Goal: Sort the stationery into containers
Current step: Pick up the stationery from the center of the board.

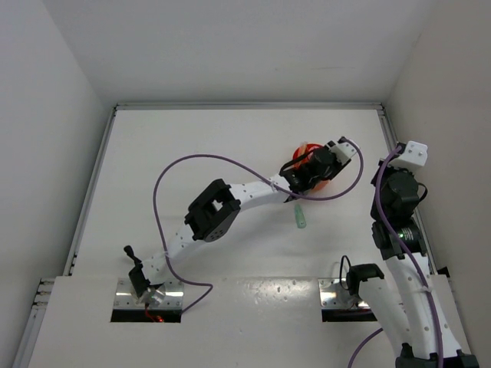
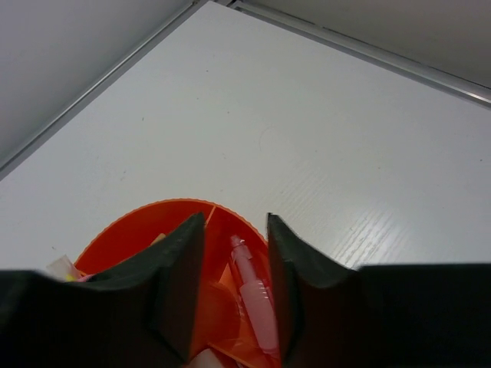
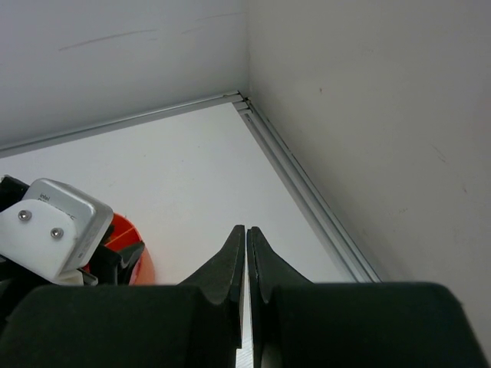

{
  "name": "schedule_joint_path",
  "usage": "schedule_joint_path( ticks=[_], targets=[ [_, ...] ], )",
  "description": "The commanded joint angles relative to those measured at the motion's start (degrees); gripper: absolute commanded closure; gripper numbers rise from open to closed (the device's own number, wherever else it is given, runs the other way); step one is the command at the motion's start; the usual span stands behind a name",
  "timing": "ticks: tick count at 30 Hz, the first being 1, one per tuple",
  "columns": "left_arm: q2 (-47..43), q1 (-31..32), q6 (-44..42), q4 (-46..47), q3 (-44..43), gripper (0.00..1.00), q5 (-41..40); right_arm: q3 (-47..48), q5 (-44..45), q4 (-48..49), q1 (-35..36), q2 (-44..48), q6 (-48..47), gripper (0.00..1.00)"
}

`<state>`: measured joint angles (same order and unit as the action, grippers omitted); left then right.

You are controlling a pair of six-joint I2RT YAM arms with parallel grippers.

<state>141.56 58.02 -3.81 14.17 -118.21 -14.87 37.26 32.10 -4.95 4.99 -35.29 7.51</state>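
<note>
Left gripper, fingers apart, hangs over the orange bowl — a pink pen inside; right gripper clenched, empty, at right.

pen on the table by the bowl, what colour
The pen is mint green, clearest in the top external view.

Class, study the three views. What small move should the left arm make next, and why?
Probably lift the left gripper straight up, clear of the orange bowl. Its jaws stand apart, and the pink pen lies inside the bowl between them, apparently loose. A mint-green pen lies on the table beside the bowl, so it looks like the next pick.
</note>
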Motion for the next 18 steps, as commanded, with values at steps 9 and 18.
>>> schedule_joint_path(
  ticks=[9,18],
  targets=[
    [-7.9,6.3,-1.3,0.9,-0.5,0.87,1.3,0.0,2.4,2.8,-0.2,1.4,-0.3,0.98],
    [-21.3,7.5,29.9,-24.1,5.0,0.70,-21.4,0.0,3.0,2.8,-0.2,1.9,-1.4,0.38]
  ],
)
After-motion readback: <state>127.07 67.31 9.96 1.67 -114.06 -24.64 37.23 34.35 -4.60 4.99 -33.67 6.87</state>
